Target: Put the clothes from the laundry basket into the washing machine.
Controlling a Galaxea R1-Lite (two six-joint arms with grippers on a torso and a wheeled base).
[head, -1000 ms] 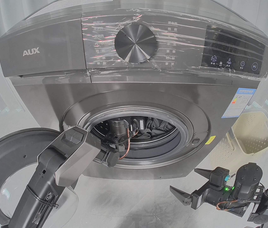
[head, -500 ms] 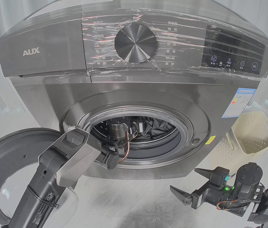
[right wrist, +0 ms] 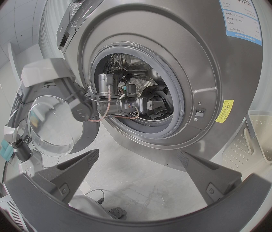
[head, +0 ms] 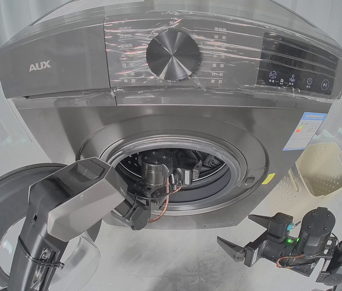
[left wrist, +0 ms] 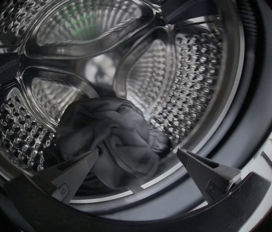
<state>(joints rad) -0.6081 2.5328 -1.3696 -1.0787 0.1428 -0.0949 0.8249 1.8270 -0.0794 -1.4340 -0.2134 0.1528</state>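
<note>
Clothes (left wrist: 110, 139) lay as one dark grey bundle at the bottom of the drum (left wrist: 187, 81) of the washer (head: 57, 122), bunched toward the front, close behind the door seal. I could not tell how many pieces made up the bundle.

My left end effector (left wrist: 136, 151) sat in the washer's round mouth, pointing into the drum. Its fingers were spread wide and held nothing. The bundle lay just beyond the fingertips, and I could not tell whether either tip touched the cloth. The left arm ran in from the washer's front left.

The door (head: 1, 199) stood swung fully open on the washer's left side, low, with its glass bowl showing.

My right end effector (head: 235, 228) hung low in front of the washer, off its right front corner and well apart from it. Its fingers were wide and empty, aimed toward the washer's mouth.

The basket (head: 324, 170), cream and perforated, sat just beside the washer's right side, tilted with its opening turned toward me.
</note>
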